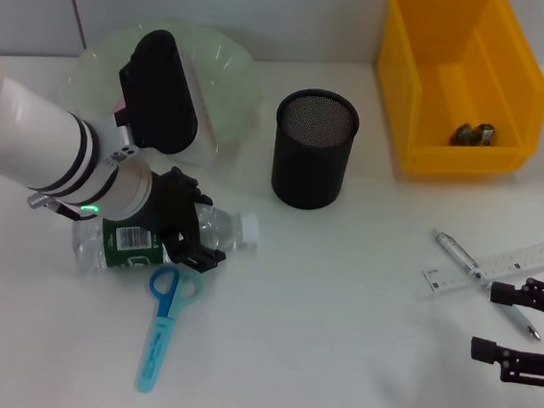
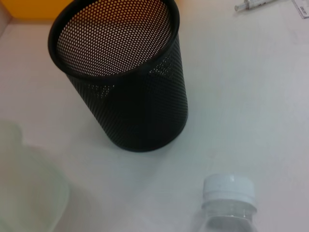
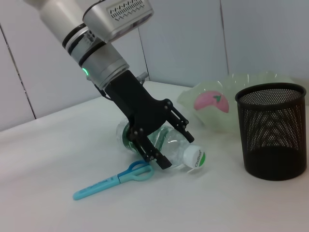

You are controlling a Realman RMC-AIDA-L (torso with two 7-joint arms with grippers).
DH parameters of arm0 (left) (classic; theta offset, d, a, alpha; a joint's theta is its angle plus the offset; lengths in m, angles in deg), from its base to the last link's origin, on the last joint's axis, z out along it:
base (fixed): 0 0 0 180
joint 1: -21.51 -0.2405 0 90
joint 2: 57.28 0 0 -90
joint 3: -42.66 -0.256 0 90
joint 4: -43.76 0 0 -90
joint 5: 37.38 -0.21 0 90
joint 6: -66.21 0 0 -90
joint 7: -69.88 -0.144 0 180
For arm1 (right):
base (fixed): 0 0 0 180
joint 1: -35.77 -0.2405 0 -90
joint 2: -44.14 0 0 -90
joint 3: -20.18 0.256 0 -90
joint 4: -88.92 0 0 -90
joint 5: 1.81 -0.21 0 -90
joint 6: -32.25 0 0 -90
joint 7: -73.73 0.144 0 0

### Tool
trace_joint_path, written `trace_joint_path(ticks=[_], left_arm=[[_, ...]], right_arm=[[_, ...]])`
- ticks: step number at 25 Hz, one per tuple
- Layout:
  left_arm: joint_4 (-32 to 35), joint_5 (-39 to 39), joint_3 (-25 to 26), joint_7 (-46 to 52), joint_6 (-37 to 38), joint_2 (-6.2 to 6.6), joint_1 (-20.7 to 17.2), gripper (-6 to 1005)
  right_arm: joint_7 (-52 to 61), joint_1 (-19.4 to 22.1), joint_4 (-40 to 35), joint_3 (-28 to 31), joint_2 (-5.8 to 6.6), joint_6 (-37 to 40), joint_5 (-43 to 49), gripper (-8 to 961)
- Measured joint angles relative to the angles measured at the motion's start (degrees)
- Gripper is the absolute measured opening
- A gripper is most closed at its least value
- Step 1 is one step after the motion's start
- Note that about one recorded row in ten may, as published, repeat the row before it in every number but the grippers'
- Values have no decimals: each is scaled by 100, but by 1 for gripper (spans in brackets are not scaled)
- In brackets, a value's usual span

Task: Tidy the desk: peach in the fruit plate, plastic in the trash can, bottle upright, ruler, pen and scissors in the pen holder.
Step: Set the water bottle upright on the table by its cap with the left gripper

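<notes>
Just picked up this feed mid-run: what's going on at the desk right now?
The left gripper is down on the bottle, which lies on its side on the table, fingers straddling it near the neck. Blue scissors lie beside it. The peach is already in the fruit plate, and crumpled plastic sits in the yellow bin. The pen holder stands empty. The right gripper, open, hovers by the ruler and pen.
</notes>
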Motion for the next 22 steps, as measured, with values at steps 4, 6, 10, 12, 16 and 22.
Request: trace_joint_path(ticks=[4,6,10,12,16,22], left_arm=[[117,30,22,24,35,1,-38,741],[253,118,24,27,57,10,-91,741],[404,230,53,27,66,28,-147,733],[438,251,57,23,73,34,-163,728],[509,269,59,20,76,37,-204,728],[704,319,69,29,76,37,-327,727]], right_arm=[[10,-5,0,11,0,7,0,829],[12,-5,0,11,0,8,0,829],[14,-4,0,10,0,7,-11,829],[15,-3,0,10,0,5,-18,829],[23,-3,-1,11,0,4,-22,829],[91,-5,-34,18,0,17,-26,828]])
